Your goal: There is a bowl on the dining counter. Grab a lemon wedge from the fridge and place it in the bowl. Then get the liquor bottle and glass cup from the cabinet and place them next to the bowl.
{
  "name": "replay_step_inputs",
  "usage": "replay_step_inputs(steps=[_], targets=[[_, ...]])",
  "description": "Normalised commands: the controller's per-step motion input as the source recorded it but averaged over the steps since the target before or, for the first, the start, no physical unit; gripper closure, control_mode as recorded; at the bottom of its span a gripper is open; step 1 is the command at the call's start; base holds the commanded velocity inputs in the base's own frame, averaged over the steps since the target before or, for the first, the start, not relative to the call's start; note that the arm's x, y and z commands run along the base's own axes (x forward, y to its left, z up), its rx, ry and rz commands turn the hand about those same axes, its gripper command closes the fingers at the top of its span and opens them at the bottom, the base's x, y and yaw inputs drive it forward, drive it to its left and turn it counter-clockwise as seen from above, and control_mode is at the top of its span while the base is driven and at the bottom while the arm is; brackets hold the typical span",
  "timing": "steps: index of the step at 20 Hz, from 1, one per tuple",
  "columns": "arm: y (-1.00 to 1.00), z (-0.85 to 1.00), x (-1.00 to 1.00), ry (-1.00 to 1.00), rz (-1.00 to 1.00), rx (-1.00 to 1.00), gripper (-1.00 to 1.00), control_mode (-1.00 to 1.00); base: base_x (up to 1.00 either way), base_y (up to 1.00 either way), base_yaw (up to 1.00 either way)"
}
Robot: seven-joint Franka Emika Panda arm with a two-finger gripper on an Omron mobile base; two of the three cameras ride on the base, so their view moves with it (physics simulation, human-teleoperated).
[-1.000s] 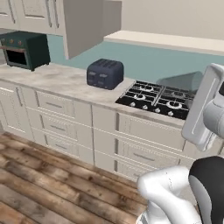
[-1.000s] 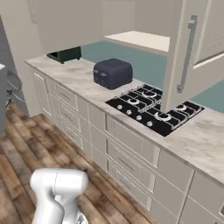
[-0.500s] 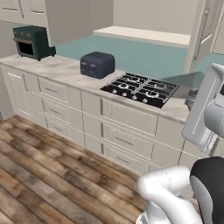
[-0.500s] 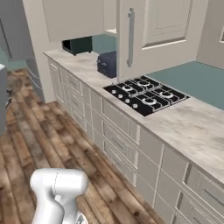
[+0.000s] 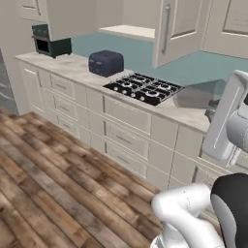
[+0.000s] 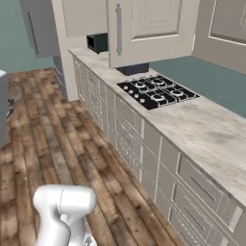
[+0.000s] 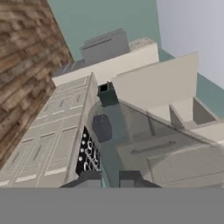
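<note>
1. The dark fingers (image 7: 89, 178), low in the hand view, are partly apart, apparently pinching the wall of a plain grey translucent glass cup (image 5: 196, 94).
2. The glass cup hangs at the middle right of the left base view, beside the white arm (image 5: 227, 121). It is over the beige marbled tabletop (image 5: 72, 67), right of a black gas hob (image 5: 145, 87).
3. The likely step is carrying it to the dining counter. This is best done level and slowly, passing clear of the open panelled door (image 5: 167, 29) of the cream upper cabinet at top centre.
4. The glass cup looks empty; what the cabinet holds cannot be made out.

Navy toaster (image 5: 105, 63), black hob (image 5: 144, 88), cream cabinet (image 5: 177, 30), teal wall (image 5: 145, 52)
</note>
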Motion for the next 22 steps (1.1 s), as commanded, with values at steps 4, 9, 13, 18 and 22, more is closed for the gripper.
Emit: replay_step_inputs(steps=[4,9,13,18,22], targets=[[0.00,0.00,0.00,0.00,0.00,0.00,1.00,1.00,-1.00,-0.57,0.29],[0.00,0.00,0.00,0.00,0.00,0.00,1.00,1.00,-1.00,-0.48,0.27],[0.00,0.00,0.00,0.00,0.00,0.00,1.00,1.00,-1.00,-0.37,0.24],[0.00,0.00,0.00,0.00,0.00,0.00,1.00,1.00,-1.00,-0.20,0.21],[0.00,0.00,0.00,0.00,0.00,0.00,1.00,1.00,-1.00,0.01,0.15]])
